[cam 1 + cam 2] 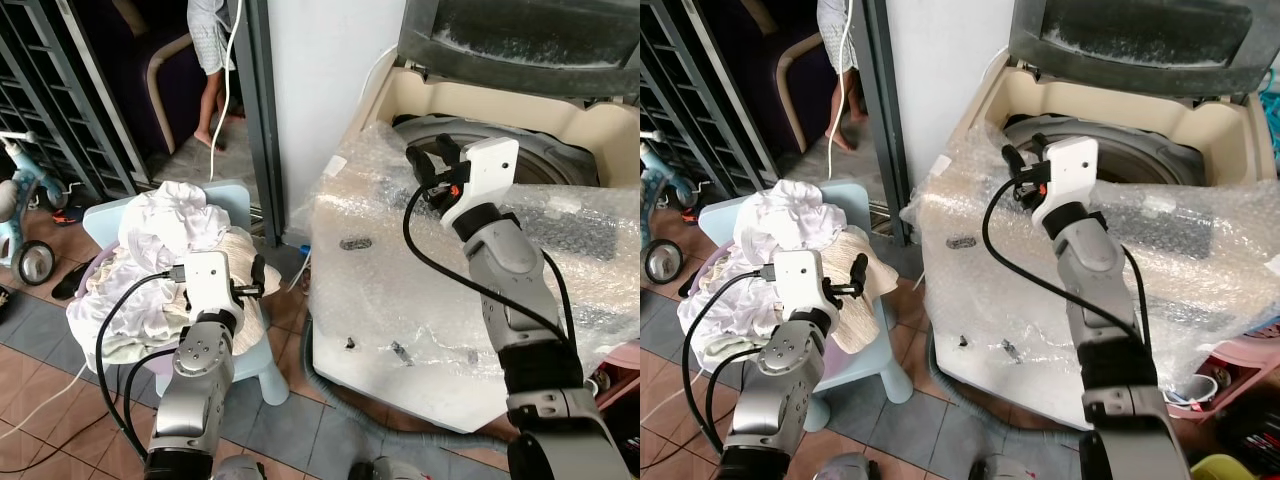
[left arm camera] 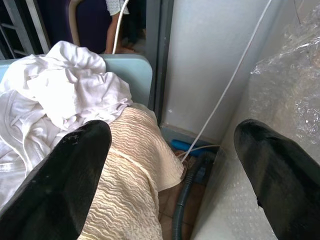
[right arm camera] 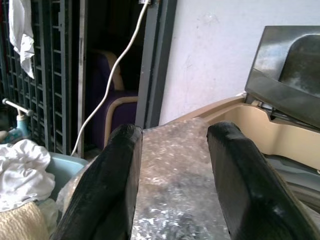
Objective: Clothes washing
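Observation:
A heap of white clothes (image 1: 160, 225) with a cream textured cloth (image 2: 130, 185) lies in a basket on a light blue chair (image 1: 228, 195) at the left. My left gripper (image 2: 170, 170) hovers over the right side of that heap, open and holding nothing. To the right stands a top-loading washing machine (image 1: 560, 165), its lid (image 1: 520, 35) raised and its body covered in bubble wrap (image 1: 400, 270). Raised over the machine's front left rim, my right gripper (image 1: 432, 165) is open and empty, beside the drum opening.
A person's legs (image 1: 210, 90) stand in the dark doorway behind the chair, beside a hanging white cable (image 1: 232, 60). A child's tricycle (image 1: 20, 220) and a sandal (image 1: 70, 280) are at the far left. A grey hose (image 1: 340, 390) runs along the machine's base.

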`<state>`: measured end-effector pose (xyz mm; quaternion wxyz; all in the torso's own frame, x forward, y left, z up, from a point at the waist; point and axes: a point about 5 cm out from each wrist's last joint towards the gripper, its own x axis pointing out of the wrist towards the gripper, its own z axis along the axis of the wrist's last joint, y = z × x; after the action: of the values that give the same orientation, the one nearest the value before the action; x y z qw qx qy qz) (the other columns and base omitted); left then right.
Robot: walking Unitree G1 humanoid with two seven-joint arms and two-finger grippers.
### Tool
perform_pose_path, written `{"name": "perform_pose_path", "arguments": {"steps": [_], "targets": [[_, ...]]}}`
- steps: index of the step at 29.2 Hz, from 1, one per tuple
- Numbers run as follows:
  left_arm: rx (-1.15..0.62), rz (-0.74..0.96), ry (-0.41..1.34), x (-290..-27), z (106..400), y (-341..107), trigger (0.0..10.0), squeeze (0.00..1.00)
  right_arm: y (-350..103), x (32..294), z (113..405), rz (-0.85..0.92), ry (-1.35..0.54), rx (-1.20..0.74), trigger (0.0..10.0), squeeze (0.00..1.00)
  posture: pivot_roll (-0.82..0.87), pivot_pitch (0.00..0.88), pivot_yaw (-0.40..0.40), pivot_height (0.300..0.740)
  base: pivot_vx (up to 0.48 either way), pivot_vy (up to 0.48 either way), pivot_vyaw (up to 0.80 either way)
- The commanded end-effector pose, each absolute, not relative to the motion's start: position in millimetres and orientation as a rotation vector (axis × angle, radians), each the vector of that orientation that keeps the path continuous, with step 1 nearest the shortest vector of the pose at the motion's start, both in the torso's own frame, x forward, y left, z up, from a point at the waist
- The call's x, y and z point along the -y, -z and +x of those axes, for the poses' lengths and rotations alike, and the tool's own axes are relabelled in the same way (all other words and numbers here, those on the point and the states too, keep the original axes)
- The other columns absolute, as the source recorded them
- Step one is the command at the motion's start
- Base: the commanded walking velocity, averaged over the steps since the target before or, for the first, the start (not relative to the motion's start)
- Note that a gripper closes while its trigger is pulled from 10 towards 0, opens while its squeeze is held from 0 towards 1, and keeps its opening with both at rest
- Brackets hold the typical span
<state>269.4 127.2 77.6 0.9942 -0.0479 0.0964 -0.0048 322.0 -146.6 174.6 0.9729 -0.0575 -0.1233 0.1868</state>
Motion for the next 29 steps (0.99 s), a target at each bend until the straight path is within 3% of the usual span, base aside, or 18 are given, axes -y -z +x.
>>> {"name": "perform_pose_path", "arguments": {"steps": [1, 12, 13, 22, 28, 29], "targets": [[-0.189, -0.120, -0.002, -127, 268, -80, 10.0, 0.00, -184, 134, 317, -0.142, -0.410, 0.288, 10.0, 1.00, -0.05, 0.000, 0.004, 0.740, 0.000, 0.480, 0.00], [-0.186, -0.109, -0.002, -127, 267, -82, 10.0, 0.00, -173, 118, 299, -0.155, -0.404, 0.237, 10.0, 1.00, -0.04, 0.000, 0.001, 0.740, 0.000, 0.480, 0.00], [-0.186, -0.106, -0.001, -127, 267, -82, 10.0, 0.00, -171, 117, 298, -0.158, -0.405, 0.228, 10.0, 0.00, -0.04, 0.000, -0.001, 0.740, 0.000, 0.480, 0.00], [-0.175, -0.106, 0.002, -127, 269, -84, 10.0, 0.00, -160, 121, 300, -0.105, -0.370, 0.120, 10.0, 0.00, -0.05, 0.000, -0.003, 0.740, 0.000, 0.480, 0.00], [-0.167, -0.103, -0.005, -129, 270, -86, 10.0, 0.00, -149, 126, 300, -0.216, -0.308, 0.089, 10.0, 0.00, -0.05, 0.000, -0.002, 0.740, 0.000, 0.480, 0.00], [-0.166, -0.097, -0.010, -130, 270, -86, 10.0, 0.00, -144, 123, 298, -0.170, -0.334, 0.060, 10.0, 0.00, -0.05, 0.000, 0.001, 0.740, 0.000, 0.480, 0.00]]}}
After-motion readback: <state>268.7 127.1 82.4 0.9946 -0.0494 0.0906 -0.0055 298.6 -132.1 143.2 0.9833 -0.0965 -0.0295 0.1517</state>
